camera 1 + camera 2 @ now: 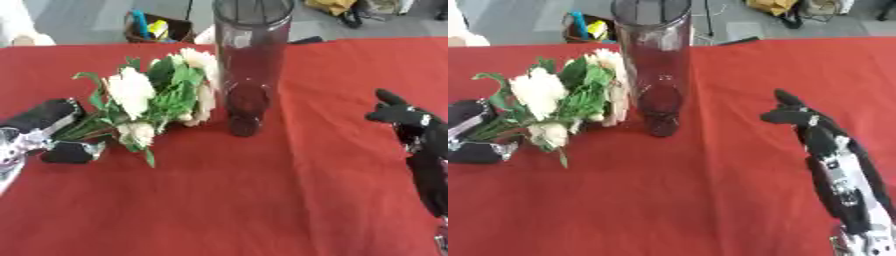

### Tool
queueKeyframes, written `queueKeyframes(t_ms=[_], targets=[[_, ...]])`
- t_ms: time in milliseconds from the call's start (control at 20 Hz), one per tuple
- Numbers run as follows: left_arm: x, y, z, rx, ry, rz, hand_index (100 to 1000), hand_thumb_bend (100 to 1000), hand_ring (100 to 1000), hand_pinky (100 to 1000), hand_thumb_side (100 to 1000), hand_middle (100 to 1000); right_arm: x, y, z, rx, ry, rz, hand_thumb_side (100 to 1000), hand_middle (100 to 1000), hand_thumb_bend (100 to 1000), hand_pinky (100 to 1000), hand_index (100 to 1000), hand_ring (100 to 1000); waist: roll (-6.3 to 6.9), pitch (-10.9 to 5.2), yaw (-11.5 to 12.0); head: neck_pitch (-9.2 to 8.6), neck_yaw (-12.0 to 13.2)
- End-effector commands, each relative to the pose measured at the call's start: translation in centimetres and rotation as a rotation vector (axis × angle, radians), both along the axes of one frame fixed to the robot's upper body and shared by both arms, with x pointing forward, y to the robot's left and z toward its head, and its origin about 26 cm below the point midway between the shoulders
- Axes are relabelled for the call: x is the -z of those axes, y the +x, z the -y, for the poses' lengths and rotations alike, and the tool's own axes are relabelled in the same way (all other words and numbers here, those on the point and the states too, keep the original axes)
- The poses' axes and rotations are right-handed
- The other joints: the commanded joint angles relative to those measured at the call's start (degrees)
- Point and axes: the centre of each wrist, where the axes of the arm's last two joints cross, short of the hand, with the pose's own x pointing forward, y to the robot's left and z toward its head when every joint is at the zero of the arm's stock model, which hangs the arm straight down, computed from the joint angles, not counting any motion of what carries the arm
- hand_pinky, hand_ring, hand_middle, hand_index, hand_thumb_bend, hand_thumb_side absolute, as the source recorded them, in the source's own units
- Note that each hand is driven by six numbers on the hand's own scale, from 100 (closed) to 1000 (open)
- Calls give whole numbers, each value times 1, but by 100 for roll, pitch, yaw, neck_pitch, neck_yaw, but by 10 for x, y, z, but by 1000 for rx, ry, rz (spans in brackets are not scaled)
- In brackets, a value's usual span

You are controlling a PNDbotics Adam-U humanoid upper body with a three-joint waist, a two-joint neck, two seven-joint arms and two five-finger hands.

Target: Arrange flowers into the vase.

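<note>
The left hand [54, 131] has its fingers curled round the stems of the white flower bunch [153, 102], which lies on the red desk [262, 200] just beside the tall clear vase [249, 65], so I judge the next move calls for lifting the bunch upright over the vase mouth (the right hand [811, 125] waits aside, fingers relaxed).

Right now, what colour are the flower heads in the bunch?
Creamy white, among green leaves; the flowers show best in the left eye view.
</note>
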Motion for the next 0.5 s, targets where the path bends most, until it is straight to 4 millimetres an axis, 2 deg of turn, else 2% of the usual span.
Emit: queueKeyframes(t_ms=[50, 500], targets=[[-19, -7, -12, -44, 21, 62, 100, 100, 100, 100, 411, 100, -6, -3, 1, 3, -6, 30, 972, 681, 100, 1000, 751, 1000, 1, -144, 9, -10, -29], [-17, -13, -26, -123, 53, 88, 100, 100, 100, 100, 380, 100, -6, -3, 1, 5, -7, 33, 974, 681, 100, 1000, 752, 1000, 1, -109, 19, -23, -87]])
